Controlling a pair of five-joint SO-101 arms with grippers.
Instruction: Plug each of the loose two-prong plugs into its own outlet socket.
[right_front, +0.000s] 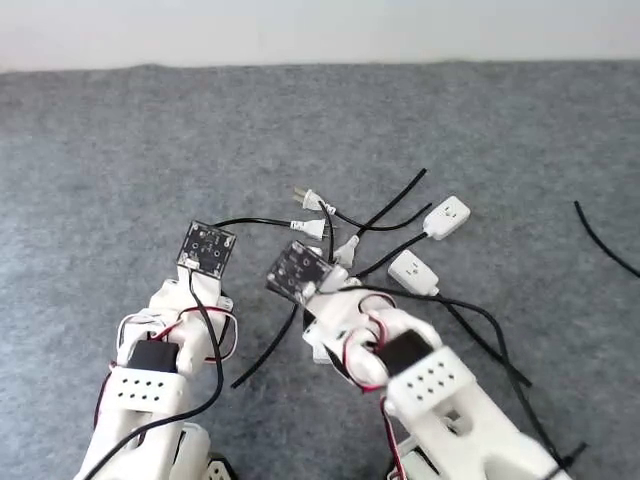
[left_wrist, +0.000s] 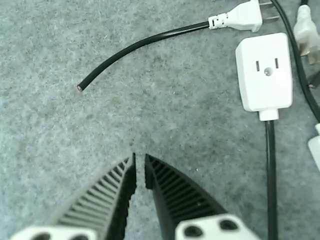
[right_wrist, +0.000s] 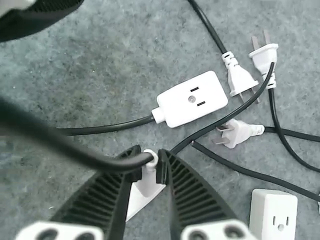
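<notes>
Right hand clamps ribbed fingers on a white plug; left hand pinched together.

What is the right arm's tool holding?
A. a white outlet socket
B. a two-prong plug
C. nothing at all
A: the right tool is closed on the neck of a white outlet socket, whose body shows between its fingers.

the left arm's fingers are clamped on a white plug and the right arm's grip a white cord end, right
Not the left. In the left wrist view the left gripper is closed on nothing above bare carpet, and the nearest plug lies well clear of it. The right gripper does grip a white cord end.
</notes>
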